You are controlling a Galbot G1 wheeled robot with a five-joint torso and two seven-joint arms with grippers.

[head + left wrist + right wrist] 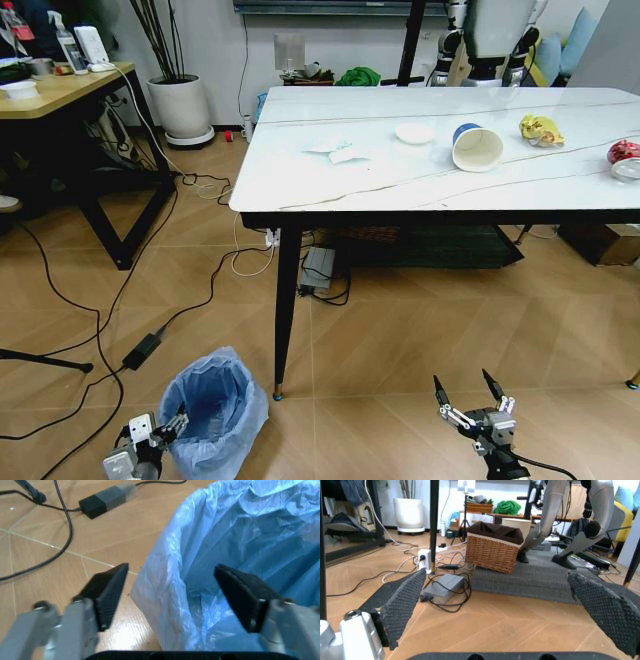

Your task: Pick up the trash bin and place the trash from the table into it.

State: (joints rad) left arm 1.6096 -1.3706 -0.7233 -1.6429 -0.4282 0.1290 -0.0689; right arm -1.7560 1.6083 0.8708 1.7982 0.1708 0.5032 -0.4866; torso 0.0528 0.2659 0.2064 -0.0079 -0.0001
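Two spread fingers of the left gripper (170, 592) straddle the near rim of the trash bin (213, 408) on the floor at seven o'clock, apparently to clamp its wall for lifting, while the right gripper (470, 394) hangs open and empty at five o'clock and the trash (477, 147) waits on the table (340, 185).

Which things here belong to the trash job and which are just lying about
Job: trash bin, left gripper astride its rim, paper cup, yellow wrapper, white lid, tissues, table.
Lying about: wicker basket, power adapter, plant pot.
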